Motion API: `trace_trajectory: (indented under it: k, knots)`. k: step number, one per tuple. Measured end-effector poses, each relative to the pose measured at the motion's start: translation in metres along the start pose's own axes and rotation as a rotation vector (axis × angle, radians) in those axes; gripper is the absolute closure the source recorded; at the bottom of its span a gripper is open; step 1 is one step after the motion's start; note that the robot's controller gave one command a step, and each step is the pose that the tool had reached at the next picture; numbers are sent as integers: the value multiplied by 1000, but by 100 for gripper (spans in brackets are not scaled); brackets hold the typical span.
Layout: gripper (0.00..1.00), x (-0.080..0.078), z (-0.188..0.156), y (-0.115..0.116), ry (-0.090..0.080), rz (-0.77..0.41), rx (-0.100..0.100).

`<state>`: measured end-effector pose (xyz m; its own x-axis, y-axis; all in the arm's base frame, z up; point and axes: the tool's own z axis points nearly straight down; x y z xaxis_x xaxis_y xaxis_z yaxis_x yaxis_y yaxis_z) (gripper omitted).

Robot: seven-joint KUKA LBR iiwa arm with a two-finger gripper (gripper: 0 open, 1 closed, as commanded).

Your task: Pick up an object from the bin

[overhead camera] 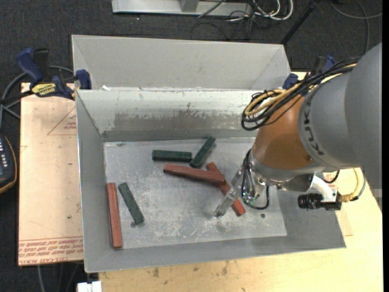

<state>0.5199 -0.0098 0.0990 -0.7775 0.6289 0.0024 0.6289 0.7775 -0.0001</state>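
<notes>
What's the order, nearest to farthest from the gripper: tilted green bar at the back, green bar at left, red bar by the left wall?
1. tilted green bar, at the back, nearest the gripper.
2. left green bar, on the left floor.
3. red bar, along the left wall, farthest.

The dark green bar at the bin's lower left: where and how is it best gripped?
Likely the middle of the dark green bar, from straight above, closing across its narrow width: it lies flat, both long sides free, the long red bar apart.
</notes>
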Motion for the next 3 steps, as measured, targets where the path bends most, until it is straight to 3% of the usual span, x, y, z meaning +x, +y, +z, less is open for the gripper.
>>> trace_trajectory:
  k: [1, 2, 3]
  knots:
    - [0, 4, 30, -5, 1, 230, 1]
    - [0, -26, 29, 23, -2, 422, -2]
    - [100, -27, 28, 24, -4, 421, -2]
